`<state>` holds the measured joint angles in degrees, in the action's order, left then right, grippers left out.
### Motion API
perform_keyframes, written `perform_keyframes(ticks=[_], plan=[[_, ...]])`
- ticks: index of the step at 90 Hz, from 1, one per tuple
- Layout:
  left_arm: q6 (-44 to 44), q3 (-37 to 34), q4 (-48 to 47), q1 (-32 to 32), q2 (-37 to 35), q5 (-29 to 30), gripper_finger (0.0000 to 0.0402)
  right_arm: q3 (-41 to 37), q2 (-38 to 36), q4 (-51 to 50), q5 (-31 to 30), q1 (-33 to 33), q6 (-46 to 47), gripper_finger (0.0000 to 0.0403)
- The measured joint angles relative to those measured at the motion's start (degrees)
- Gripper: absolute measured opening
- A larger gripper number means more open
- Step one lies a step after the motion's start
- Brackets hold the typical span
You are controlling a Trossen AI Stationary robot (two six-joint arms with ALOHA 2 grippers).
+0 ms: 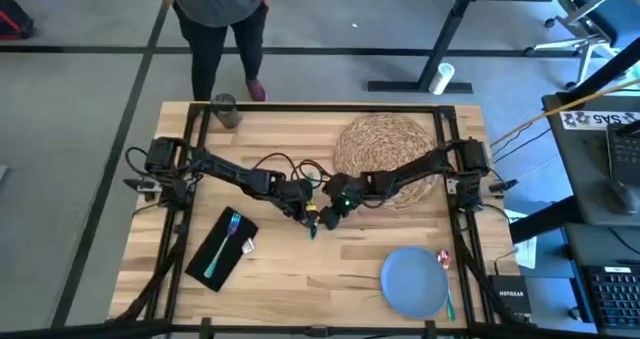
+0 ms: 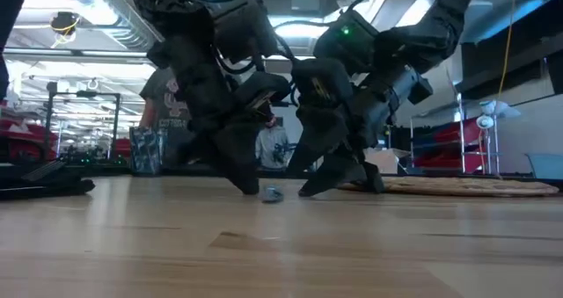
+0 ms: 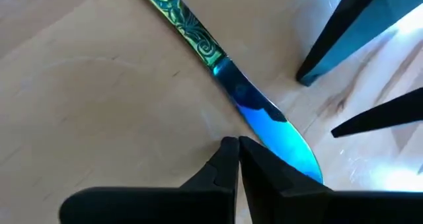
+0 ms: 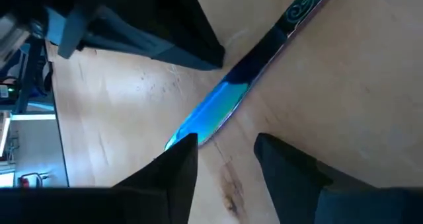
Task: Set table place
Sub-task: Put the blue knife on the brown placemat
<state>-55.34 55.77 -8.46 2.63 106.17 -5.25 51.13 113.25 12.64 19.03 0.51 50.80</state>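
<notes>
At the left of the worktop (image 1: 300, 269), toward its near edge, the black napkin (image 1: 221, 249) lies at a slant with the teal fork (image 1: 224, 244) resting on it. Well apart from it, at the far left corner, the small grey glass (image 1: 224, 110) stands upright, just in front of a person's legs (image 1: 222, 49) on the floor beyond the edge.

The left arm reaches in from the left side to the middle of the worktop, and the left gripper (image 1: 303, 211) is down at the surface. In the left wrist view its fingers (image 3: 228, 168) are pressed together, tips touching, right beside the blue blade of a green-handled knife (image 3: 225, 78) that lies flat on the wood; they do not hold it.

The right gripper (image 1: 336, 203) meets it from the other side, close enough that the two nearly touch in the low view. Its fingers (image 4: 178, 171) stand moderately apart, empty, with the knife blade (image 4: 218, 108) lying just ahead of the gap.

Behind the right arm the round woven placemat (image 1: 385, 149) lies flat toward the far edge, partly covered by that arm. At the near right corner sits the blue plate (image 1: 414, 282), with green-handled cutlery (image 1: 443, 260) just beside its right rim.
</notes>
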Motion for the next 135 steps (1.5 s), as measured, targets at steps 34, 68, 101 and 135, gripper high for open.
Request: perform_keyframes(ticks=[34,68,101,135], plan=[[0.8,-0.1,3.8,0.0,0.3,0.1,0.0,0.0,0.0,-0.2,0.2,0.2,-0.6,0.0149],[1.1,-0.1,2.6,0.0,-1.9,-0.5,0.0,0.0,0.0,-0.5,0.2,0.3,-1.8,0.0149],[3.5,-0.2,3.9,-0.6,-2.0,0.9,0.0,0.0,0.0,-0.7,0.2,0.3,-2.1,0.0149],[7.2,-0.2,5.4,-2.6,-1.3,0.0,0.0,-0.1,0.0,-0.8,0.0,0.4,-1.9,0.0149]])
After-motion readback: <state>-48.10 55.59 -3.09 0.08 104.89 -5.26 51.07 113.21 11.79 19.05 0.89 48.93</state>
